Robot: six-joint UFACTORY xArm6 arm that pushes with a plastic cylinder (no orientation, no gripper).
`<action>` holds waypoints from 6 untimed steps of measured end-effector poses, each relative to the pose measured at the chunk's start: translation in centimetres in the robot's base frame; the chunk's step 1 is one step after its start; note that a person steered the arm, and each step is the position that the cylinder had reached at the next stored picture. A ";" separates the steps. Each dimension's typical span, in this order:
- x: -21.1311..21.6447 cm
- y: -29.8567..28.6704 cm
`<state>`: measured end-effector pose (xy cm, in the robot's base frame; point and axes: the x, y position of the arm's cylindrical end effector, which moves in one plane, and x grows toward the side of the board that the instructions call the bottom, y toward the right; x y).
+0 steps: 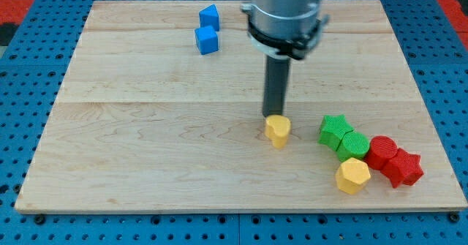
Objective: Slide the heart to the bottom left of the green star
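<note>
Sitting just above the yellow heart (277,131), the tip (274,116) touches its top edge; no pincer on this rig, just a rod. Heart lies left of the green star (334,129), slightly apart, mid-desk (146,128). Count: two blue, two green, two red, two yellow blocks.

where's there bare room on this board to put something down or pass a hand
The view's left half of the board is bare wood, bordered by two blue blocks at top and the yellow heart, where my tip sits, at right. Crowded: bottom right, with green star, green block, yellow hexagon, red block and red star.
</note>
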<state>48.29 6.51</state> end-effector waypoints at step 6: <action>6.7 2.0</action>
<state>54.94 8.51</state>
